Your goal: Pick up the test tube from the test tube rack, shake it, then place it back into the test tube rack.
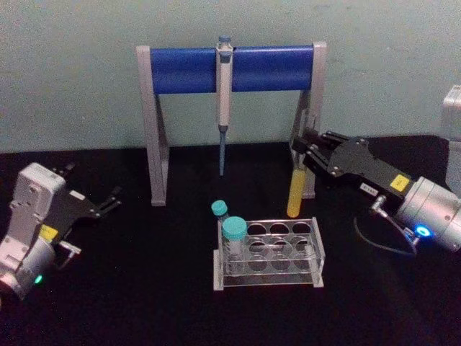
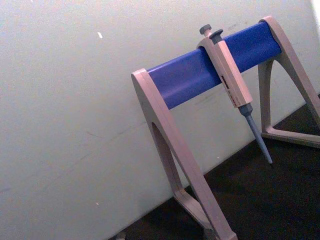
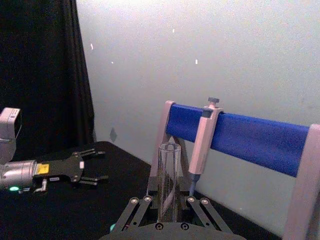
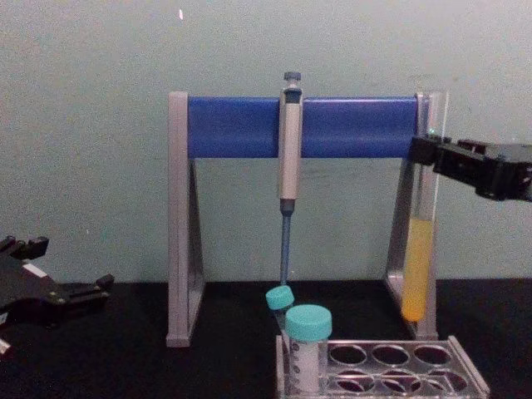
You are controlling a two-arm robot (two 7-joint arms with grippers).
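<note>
- The right claw (image 1: 298, 148) is clamped on the upper, clear part of the test tube (image 1: 296, 193) and holds it upright above the black tabletop (image 1: 144, 288).
- The tube is out of the clear rack (image 1: 266, 282). Its rounded bottom hangs a little above the top plate, just behind the rack's far right corner.
- Yellow liquid fills the tube's lower part, and its mouth is open, with no cap.
- The left claw (image 3: 97, 165) is held idle a little above the tabletop at the robot's left, well apart from the rack, with its fingers spread and nothing between them.
- Two teal-capped vials (image 1: 233, 229) stand in the left end of the rack; the remaining holes look free.
- Behind the rack, a pipette (image 1: 224, 94) hangs from the blue bar of a grey stand (image 1: 187, 68). The stand's right leg is close behind the held tube.
- Likely next step: the shake. A hard or steeply tilted swing could throw liquid out of the uncapped mouth.
- Smooth glass gripped only near the top may slide or pivot between the fingers when jolted, and the tube could drop.
- A wide swing could knock the glass against the nearby stand leg.
- On the return, a tube left tilted or off-centre could catch the edge of a hole and push the light rack instead of seating.
</note>
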